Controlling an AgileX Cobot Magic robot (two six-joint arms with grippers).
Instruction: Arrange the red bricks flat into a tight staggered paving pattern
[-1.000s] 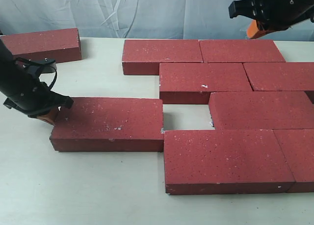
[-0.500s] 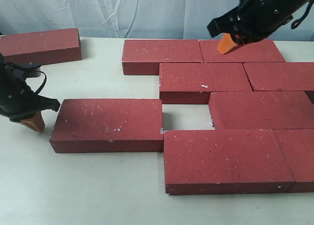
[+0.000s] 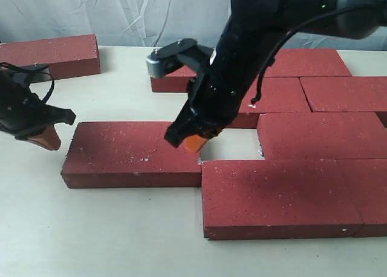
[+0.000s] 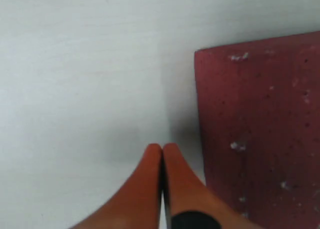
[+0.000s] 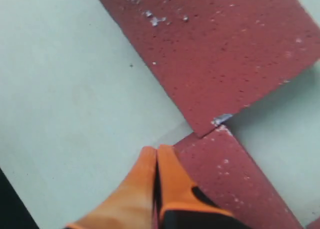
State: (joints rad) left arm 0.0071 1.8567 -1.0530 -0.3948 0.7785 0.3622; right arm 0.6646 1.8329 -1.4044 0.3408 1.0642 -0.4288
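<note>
Your loose brick [image 3: 133, 153] lies flat lower left of centre, a gap short of the paved bricks [image 3: 302, 132] at right; it looks heavy, rigid and gritty, so push its short end, since left gripper [image 3: 47, 141] and right gripper [image 3: 193, 145] are both clenched empty.

R gripper [image 3: 193, 144] swung down to loose brick [image 3: 124, 149].

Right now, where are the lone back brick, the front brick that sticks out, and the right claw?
lone back brick [image 3: 51, 52], exterior view, top face.
front brick [image 3: 130, 145], exterior view, top face.
right claw [image 3: 194, 145], exterior view, orange tips.
</note>
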